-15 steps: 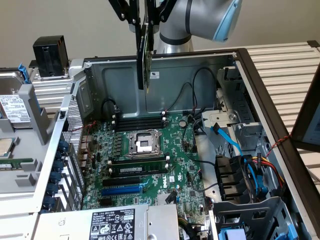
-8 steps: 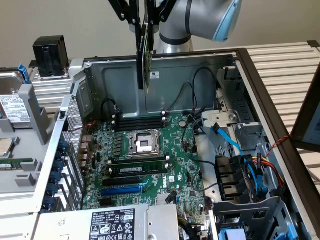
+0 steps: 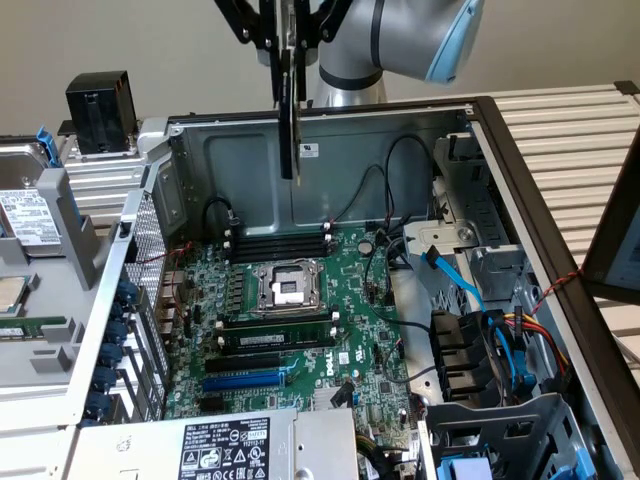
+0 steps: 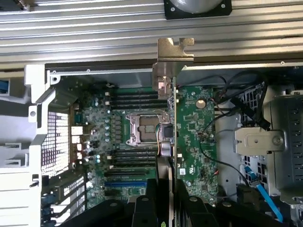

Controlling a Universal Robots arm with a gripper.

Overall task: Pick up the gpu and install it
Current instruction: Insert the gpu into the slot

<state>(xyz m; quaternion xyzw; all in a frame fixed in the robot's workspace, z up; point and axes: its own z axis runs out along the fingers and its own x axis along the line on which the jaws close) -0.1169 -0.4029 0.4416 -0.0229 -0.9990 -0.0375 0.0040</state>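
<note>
End effector [image 4: 164, 190] grips gpu [image 3: 291, 140] above motherboard [image 3: 350, 300].

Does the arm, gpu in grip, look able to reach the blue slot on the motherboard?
Probably yes: the gripper holds the gpu upright above the open case, and the blue slot lies bare, with no cable across it. The card is not over it yet.

- The exterior camera stood off the arm and looked obliquely down into the open computer case [image 3: 230, 170] from a middle distance.
- The wrist camera looked straight down along the held graphics card [image 4: 164, 172], close above the motherboard [image 4: 194, 142].
- Both views shared the motherboard and its processor socket [image 3: 287, 288].
</note>
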